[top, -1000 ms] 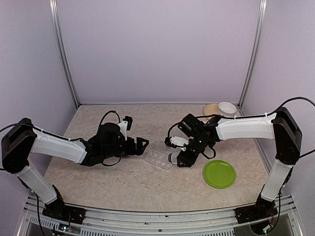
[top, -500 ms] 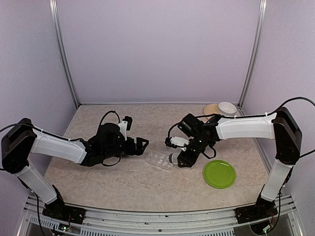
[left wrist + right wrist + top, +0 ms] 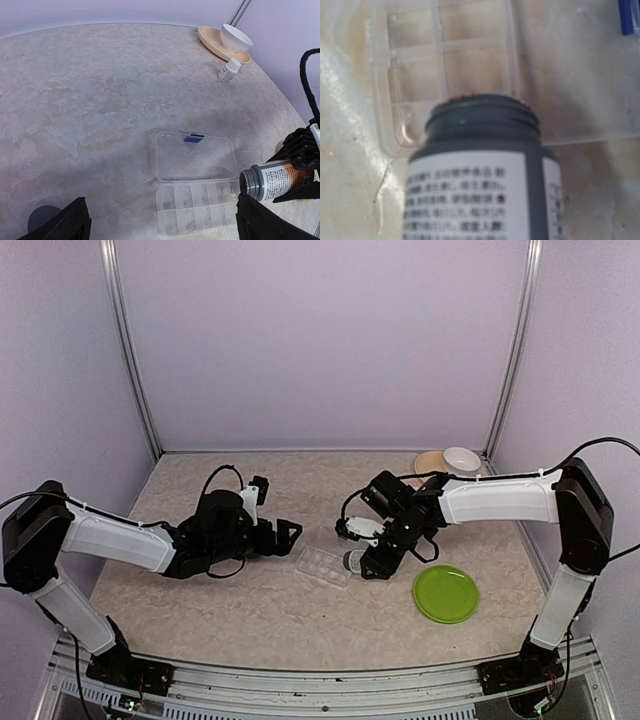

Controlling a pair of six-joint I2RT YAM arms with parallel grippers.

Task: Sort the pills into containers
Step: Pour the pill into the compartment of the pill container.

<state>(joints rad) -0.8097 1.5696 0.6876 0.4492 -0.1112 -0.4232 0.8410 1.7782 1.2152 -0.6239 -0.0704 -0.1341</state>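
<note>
The clear pill organiser [image 3: 192,209] lies open on the table, its lid [image 3: 196,157] with a blue latch [image 3: 193,138] folded flat behind the compartments. It also shows in the top view [image 3: 322,565] and in the right wrist view [image 3: 450,55]. My right gripper [image 3: 365,558] is shut on a labelled pill bottle [image 3: 272,181] with no cap on. The bottle is tipped, its grey mouth [image 3: 482,117] over the organiser's end compartments. The right fingers are hidden behind the bottle in the right wrist view. My left gripper [image 3: 287,531] is open and empty, left of the organiser.
A green plate [image 3: 446,593] lies near the front right. A white bowl [image 3: 236,37] sits on a tan plate [image 3: 209,36] at the back right, with a small white bottle [image 3: 229,70] beside them. A dark grey round cap [image 3: 42,218] lies left of the organiser.
</note>
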